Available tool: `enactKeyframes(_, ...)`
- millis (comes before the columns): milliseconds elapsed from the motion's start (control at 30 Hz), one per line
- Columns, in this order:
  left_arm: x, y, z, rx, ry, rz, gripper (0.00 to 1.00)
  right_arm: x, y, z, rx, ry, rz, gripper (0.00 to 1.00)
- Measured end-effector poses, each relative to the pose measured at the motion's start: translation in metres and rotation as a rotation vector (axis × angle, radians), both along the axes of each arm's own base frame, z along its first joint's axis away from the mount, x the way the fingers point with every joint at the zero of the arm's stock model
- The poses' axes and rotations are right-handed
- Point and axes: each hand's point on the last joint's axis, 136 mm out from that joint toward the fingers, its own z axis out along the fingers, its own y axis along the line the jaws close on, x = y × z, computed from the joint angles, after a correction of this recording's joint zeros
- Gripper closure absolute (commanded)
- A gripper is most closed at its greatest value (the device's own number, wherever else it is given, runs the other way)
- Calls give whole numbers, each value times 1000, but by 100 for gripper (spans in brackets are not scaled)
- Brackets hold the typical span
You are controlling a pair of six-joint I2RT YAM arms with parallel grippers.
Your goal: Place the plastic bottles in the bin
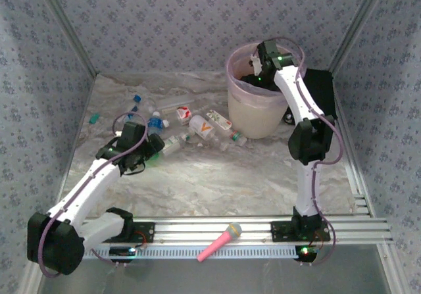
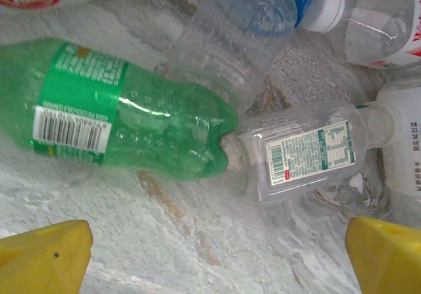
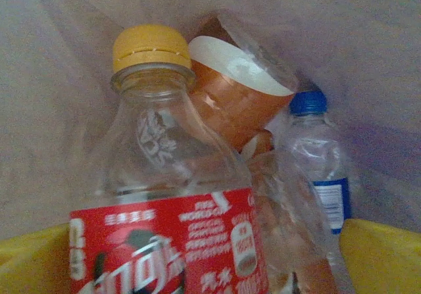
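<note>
Green bottle (image 2: pixel 131 120) lies beyond left fingers (image 2: pixel 43 258) (spread wide)

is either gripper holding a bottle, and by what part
Nothing is held. The left gripper hangs open by the green bottle; the right gripper is open over the bin, the red-labelled bottle standing loose between its fingers.

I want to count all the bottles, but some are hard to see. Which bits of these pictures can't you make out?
- Top view: the inside of the bin is mostly hidden by the right hand over its mouth.
- Top view: the loose bottles are too small for their labels to be read.
- Left wrist view: the green bottle runs off the left edge.
- Right wrist view: the red-label bottle is cut off by the bottom edge and hides whatever is behind it.
</note>
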Motion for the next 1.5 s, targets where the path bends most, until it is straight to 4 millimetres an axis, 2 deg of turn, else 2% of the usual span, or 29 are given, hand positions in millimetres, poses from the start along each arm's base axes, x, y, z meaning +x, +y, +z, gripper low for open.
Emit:
enactKeyframes(100, 7, 5, 12, 75, -35, -46, 0, -6, -5, 19, -9, -26, 2, 0)
enactKeyframes(200, 16, 5, 26, 146, -76, -116, 0, -14, -11, 47, -7, -70, 3, 0)
enactKeyframes(367, 33, -20, 35, 271, -84, -334, 0, -30, -24, 101, 29, -170, -5, 0)
enactKeyframes(500, 46, -48, 25, 373, -52, -529, 0, -48, -34, 142, 102, -248, -7, 0)
enactKeyframes(567, 52, -61, 16, 400, -27, -632, 0, -63, -38, 162, 151, -287, -7, 0)
enactKeyframes(767, 64, -83, -6, 433, 51, -835, 0, -109, -40, 207, 258, -397, 12, 0)
enactKeyframes(933, 70, -91, -19, 449, 111, -928, 0, -136, -44, 221, 303, -448, 4, 0)
enactKeyframes(1067, 68, -89, -35, 464, 179, -962, 0, -146, -48, 221, 309, -457, -8, 0)
enactKeyframes(1267, 63, -79, -57, 461, 276, -963, 0, -154, -51, 217, 312, -456, -18, 0)
enactKeyframes(1500, 57, -82, -66, 439, 313, -974, 3, -154, -53, 218, 311, -462, -23, 0)
